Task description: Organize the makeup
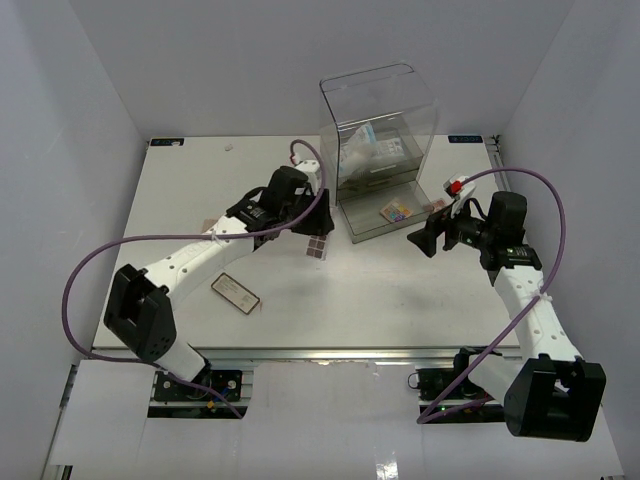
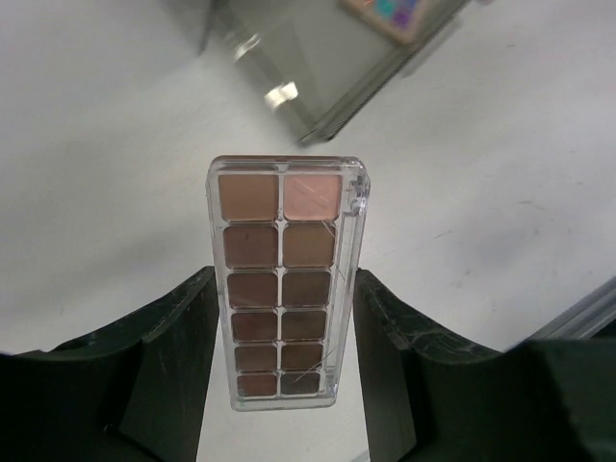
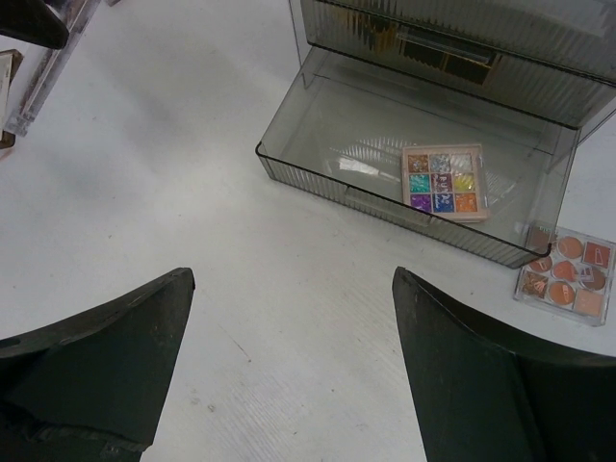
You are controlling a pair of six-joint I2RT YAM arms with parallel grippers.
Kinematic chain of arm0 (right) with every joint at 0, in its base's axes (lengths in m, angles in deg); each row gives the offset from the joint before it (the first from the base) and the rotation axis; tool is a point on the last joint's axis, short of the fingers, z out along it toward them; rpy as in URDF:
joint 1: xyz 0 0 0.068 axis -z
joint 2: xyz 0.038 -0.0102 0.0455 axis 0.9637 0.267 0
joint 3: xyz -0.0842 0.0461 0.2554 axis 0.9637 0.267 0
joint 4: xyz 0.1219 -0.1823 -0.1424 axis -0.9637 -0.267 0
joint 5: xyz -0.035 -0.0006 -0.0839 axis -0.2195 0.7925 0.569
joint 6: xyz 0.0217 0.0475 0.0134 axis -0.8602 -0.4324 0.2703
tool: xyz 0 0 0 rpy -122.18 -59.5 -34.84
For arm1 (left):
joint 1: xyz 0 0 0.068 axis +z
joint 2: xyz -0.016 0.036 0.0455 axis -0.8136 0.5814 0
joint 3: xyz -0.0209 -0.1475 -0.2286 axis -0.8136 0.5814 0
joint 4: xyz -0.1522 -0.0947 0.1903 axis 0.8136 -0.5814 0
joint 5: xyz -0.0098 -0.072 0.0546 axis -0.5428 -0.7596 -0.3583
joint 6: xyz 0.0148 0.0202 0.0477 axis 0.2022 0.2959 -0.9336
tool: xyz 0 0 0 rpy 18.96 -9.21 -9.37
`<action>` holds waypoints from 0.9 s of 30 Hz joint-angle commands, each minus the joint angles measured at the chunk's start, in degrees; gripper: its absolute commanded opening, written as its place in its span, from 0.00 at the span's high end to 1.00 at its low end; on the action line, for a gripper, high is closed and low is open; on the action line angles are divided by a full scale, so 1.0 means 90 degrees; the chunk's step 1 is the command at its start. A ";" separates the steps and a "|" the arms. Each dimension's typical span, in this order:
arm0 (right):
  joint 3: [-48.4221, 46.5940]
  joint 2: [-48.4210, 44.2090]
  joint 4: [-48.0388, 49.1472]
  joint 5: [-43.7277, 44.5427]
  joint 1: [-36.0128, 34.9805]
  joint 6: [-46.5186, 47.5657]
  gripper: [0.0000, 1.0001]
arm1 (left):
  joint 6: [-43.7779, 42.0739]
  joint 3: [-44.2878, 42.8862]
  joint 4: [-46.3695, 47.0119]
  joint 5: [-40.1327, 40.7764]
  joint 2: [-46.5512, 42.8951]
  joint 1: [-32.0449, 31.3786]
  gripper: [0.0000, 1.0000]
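Note:
My left gripper (image 2: 284, 281) is shut on the brown eyeshadow palette (image 2: 281, 289), its fingers pressing the long edges. In the top view this palette (image 1: 317, 247) hangs just left of the open drawer (image 1: 362, 228). A multicoloured palette (image 3: 444, 182) lies inside that drawer (image 3: 318, 183). A pink palette (image 3: 566, 273) rests on the table to the drawer's right. Another flat palette (image 1: 236, 293) lies on the table near the left arm. White-blue sachets (image 1: 372, 143) show inside the clear box. My right gripper (image 3: 289, 279) stands open over bare table in front of the drawer, nothing between its fingers.
The clear acrylic drawer box (image 1: 378, 110) stands at the back centre with its bottom drawer pulled out toward me. Purple cables (image 1: 120, 250) loop beside both arms. The right arm (image 1: 505, 235) sits close to the drawer's right side.

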 commanded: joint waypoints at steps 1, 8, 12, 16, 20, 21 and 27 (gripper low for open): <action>0.0039 -0.0181 0.0219 -0.0075 0.0149 -0.0068 0.10 | -0.1952 -0.1057 0.0307 0.0363 0.0470 -0.0953 0.94; 0.0099 -0.0254 0.0291 -0.0115 0.0483 -0.0087 0.10 | -0.4112 -0.2493 0.0306 0.1293 0.1808 -0.1617 0.95; 0.0157 -0.0314 0.0300 -0.0371 0.0637 -0.0006 0.10 | -0.4889 -0.3329 0.0310 0.1362 0.2640 -0.1617 0.95; 0.0244 -0.0439 0.0384 -0.0619 0.0831 0.0030 0.10 | -0.5513 -0.3950 0.0320 0.1475 0.3289 -0.1617 0.95; 0.0293 -0.0457 0.0447 -0.0747 0.1014 -0.0016 0.10 | -0.5975 -0.4667 0.0370 0.1551 0.4045 -0.1609 0.94; 0.0293 -0.0444 0.0447 -0.0765 0.1047 -0.0023 0.10 | -0.6026 -0.4809 0.0387 0.1545 0.4164 -0.1603 0.94; 0.0302 -0.0414 0.0451 -0.0843 0.1199 -0.0048 0.10 | -0.5896 -0.5238 0.0588 0.1456 0.4723 -0.1391 0.74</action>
